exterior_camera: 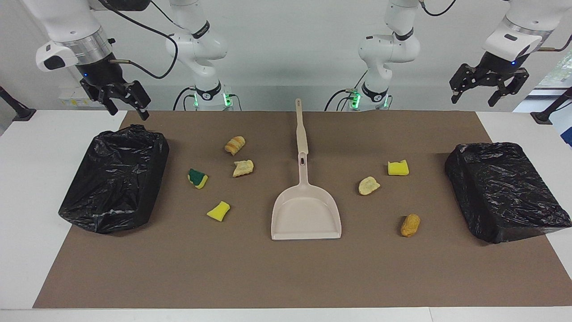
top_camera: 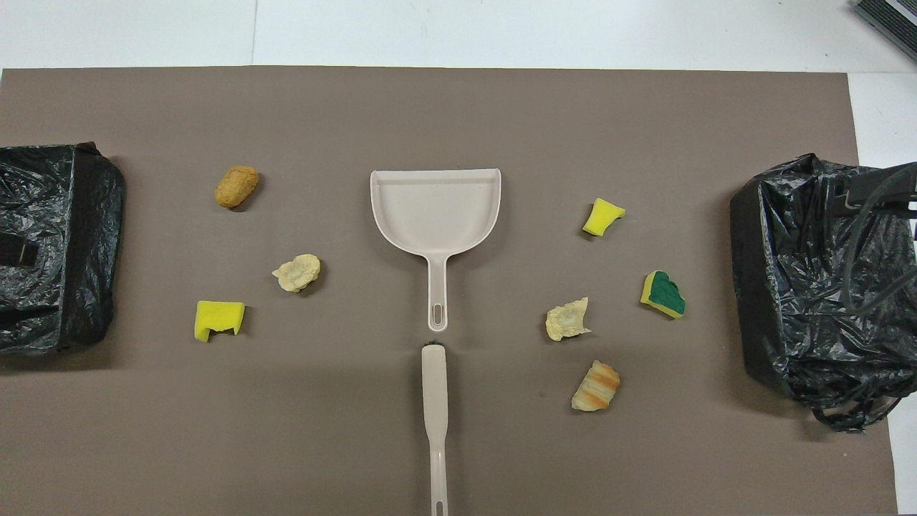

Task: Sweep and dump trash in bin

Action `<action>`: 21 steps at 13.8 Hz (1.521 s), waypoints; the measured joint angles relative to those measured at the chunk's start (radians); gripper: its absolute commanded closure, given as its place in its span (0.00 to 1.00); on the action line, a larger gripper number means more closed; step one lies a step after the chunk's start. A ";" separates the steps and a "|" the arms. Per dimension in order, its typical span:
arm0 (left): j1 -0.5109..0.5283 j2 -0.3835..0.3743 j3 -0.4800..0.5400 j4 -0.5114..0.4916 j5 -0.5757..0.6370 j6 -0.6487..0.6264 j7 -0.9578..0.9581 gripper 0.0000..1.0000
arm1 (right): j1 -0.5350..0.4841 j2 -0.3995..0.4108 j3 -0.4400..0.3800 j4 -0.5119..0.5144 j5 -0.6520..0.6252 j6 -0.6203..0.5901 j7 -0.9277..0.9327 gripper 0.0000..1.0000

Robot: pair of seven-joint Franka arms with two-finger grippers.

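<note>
Left end effector [exterior_camera: 488, 93] and right end effector [exterior_camera: 126, 102] open, aloft; no legible writing.

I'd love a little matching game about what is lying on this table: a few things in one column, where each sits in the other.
Things:
1. dustpan
2. green-and-yellow sponge
3. orange-brown chunk
4. striped bread chunk

Places:
A. toward the left arm's end, farther from the robots than the yellow sponge there
B. middle of the brown mat, handle toward the robots
C. right arm's end, nearest scrap to the black bin
D. right arm's end, the scrap nearest the robots

Pairs: 1-B, 2-C, 3-A, 4-D
</note>
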 measured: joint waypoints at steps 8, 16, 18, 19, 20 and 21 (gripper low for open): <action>0.000 0.000 0.000 0.000 0.000 0.000 0.000 0.00 | 0.003 0.000 0.013 -0.009 -0.038 0.000 -0.098 0.00; 0.000 0.000 0.000 0.000 0.000 0.000 0.000 0.00 | 0.049 -0.005 0.015 -0.050 -0.038 0.006 -0.122 0.00; 0.000 0.000 0.000 0.000 0.000 0.000 0.000 0.00 | 0.075 -0.005 0.017 -0.076 -0.038 0.034 -0.122 0.00; 0.000 0.000 0.000 0.000 0.000 0.000 0.000 0.00 | 0.088 -0.004 0.018 -0.093 -0.038 0.054 -0.122 0.00; 0.000 0.000 0.000 0.000 0.000 0.000 0.000 0.00 | 0.101 -0.004 0.018 -0.109 -0.038 0.074 -0.122 0.00; 0.000 0.000 0.000 0.000 0.000 0.000 0.000 0.00 | 0.115 -0.002 0.019 -0.122 -0.038 0.086 -0.122 0.00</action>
